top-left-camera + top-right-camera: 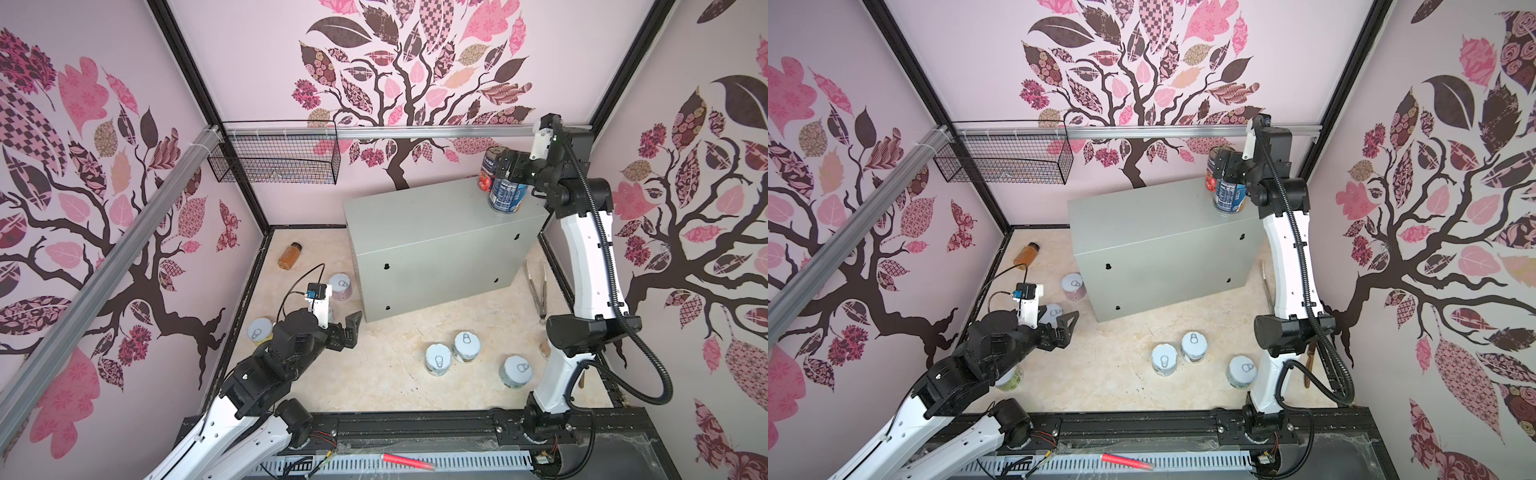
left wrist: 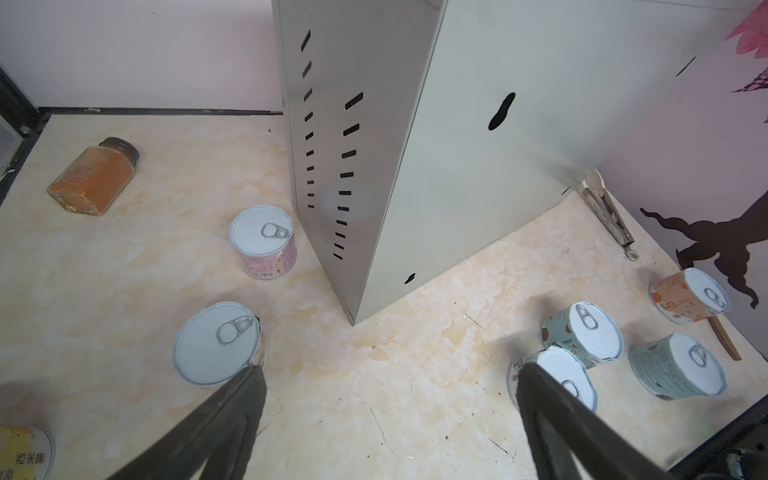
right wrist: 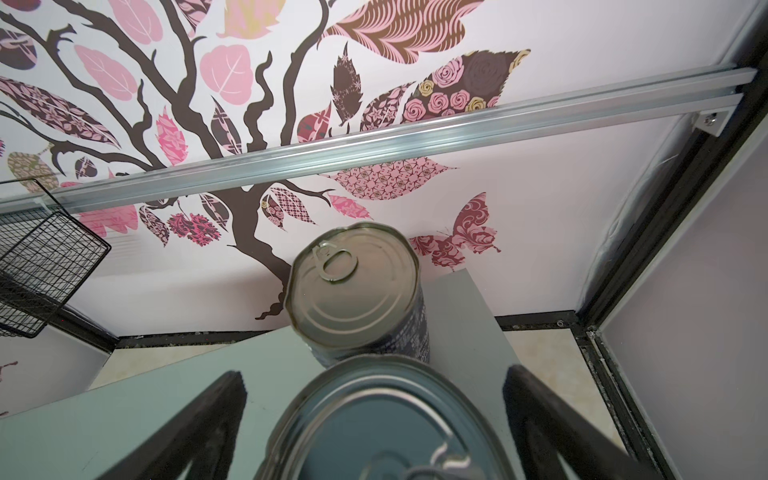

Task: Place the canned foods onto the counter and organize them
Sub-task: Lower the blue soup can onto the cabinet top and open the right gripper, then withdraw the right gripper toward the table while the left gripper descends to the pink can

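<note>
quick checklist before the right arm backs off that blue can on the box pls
1. Blue can standing upright on the counter: ok.
2. Right end effector open, jaws clear of the can on both sides: ok.
3. Gap between it and the red-tomato can beside it: cannot tell.
4. Left end effector open, empty and low, away from the counter top: ok.
5. All cans up on the counter: not ok; the short white-lidded cans sit on the tabletop.

Amber bottle (image 1: 289, 254) — lying, wire basket (image 1: 276, 166), tongs (image 2: 610, 215)
</note>
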Controlling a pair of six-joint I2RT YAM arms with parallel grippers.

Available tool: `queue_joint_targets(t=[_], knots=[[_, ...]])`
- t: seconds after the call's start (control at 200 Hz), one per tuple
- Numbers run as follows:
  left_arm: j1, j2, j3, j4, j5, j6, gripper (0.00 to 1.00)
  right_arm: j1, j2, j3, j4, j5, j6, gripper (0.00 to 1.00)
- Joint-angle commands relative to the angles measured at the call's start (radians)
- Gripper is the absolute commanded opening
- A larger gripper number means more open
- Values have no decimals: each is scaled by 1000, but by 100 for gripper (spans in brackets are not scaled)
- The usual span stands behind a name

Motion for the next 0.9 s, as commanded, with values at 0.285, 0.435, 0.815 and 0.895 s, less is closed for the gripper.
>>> queue_joint_targets(t=[0.285,0.435,0.815,0.895], knots=[[4,7,-35,9,-70,-17,98,5,-275,-111,42,-8,13,100],[4,11,-29,1,-100,-34,98,52,-394,-262,69,-17,24,100],[18,48,47,-93,-185,-73,98,163,-787,-941,342,-122,144,100],[35,44,47,-105,-177,-83,98,165,-857,-1041,369,-157,171,100]])
